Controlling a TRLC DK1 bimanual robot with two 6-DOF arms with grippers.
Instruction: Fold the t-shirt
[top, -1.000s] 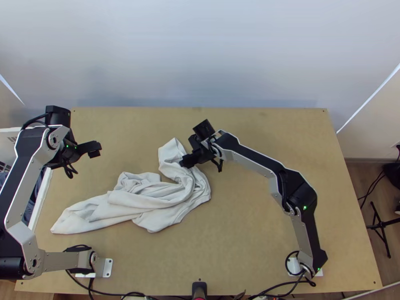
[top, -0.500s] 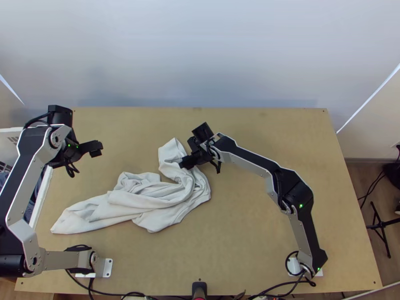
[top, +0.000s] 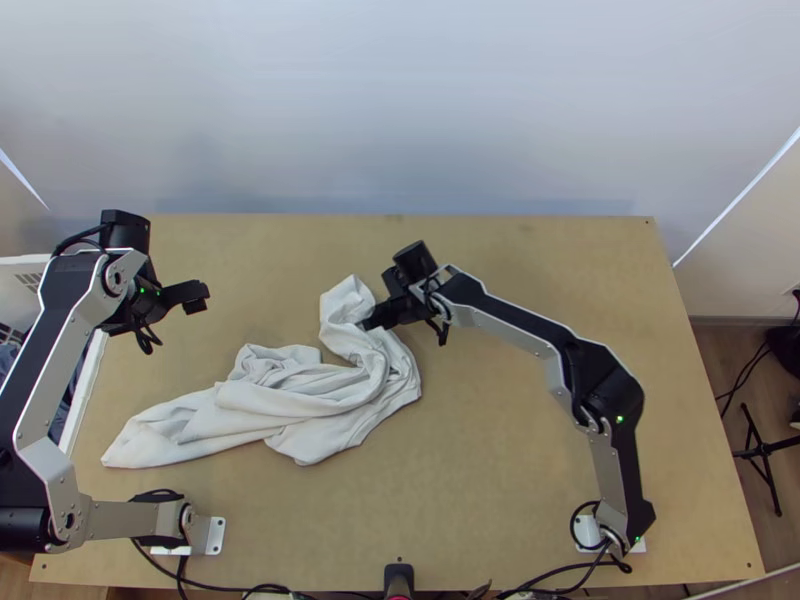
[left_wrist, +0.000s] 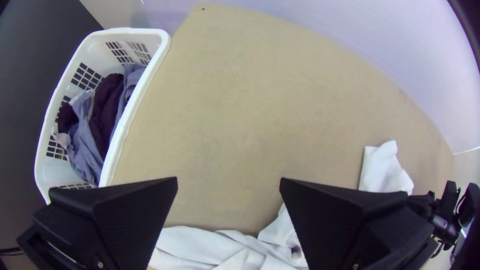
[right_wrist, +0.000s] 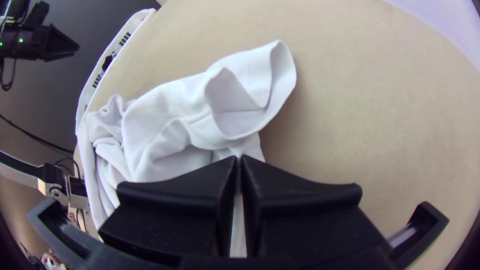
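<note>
right fingers pinch the shirt's end farthest from the basket

from where i stand, the t-shirt (top: 330, 385) lies bunched on the desk (top: 520, 450), its long axis slanting from a tail nearest the white basket (left_wrist: 157, 57) to a raised, looped end well away from it. the right gripper (right_wrist: 239, 157) is at that far end, its fingers pressed together on a bit of cloth. the left gripper (left_wrist: 228, 181) hangs beside the basket, fingers wide apart with nothing between them, and the tail lies on its side of the heap, towards the desk's near edge.

nothing is folded; i'd call this the opening-out stage. the left would need to swing away from the basket to reach loose cloth, then both could pull it flat. there's more room on the side away from the basket, though the right arm stretches across it. pulling singly might just drag the heap.
</note>
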